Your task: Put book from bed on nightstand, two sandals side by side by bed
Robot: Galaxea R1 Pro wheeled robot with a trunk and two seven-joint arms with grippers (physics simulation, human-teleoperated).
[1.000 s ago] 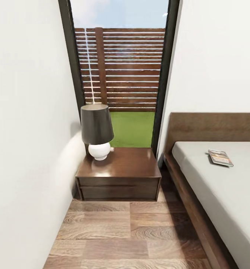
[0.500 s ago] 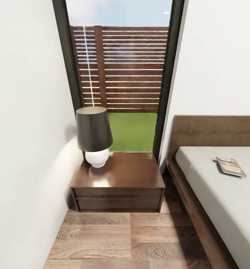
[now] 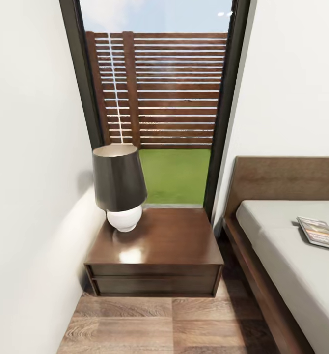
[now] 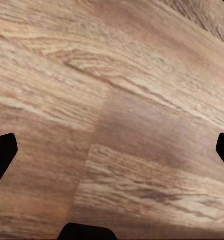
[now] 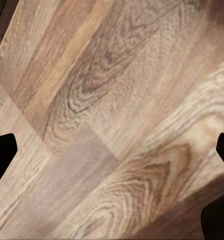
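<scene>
The book (image 3: 320, 232), thin with a colourful cover, lies flat on the off-white mattress of the bed (image 3: 282, 246) at the right of the head view, close to the dark wood headboard. The nightstand (image 3: 157, 250), a low dark brown cabinet with a glossy top, stands left of the bed under the window. My left gripper (image 4: 112, 150) hangs open over the wood-plank floor, its black fingertips (image 4: 1, 152) wide apart with nothing between them. My right gripper (image 5: 112, 152) is open above the floor in the same way. The two sandals are out of view.
A lamp (image 3: 119, 187) with a dark shade and a white round base takes up the nightstand's left rear corner. A white wall (image 3: 32, 196) runs close along the left. A strip of plank floor (image 3: 169, 324) lies between the wall and the bed frame.
The camera has moved forward toward the nightstand, so the nightstand and lamp look larger and lower. The book now sits nearer the right edge of the head view.
</scene>
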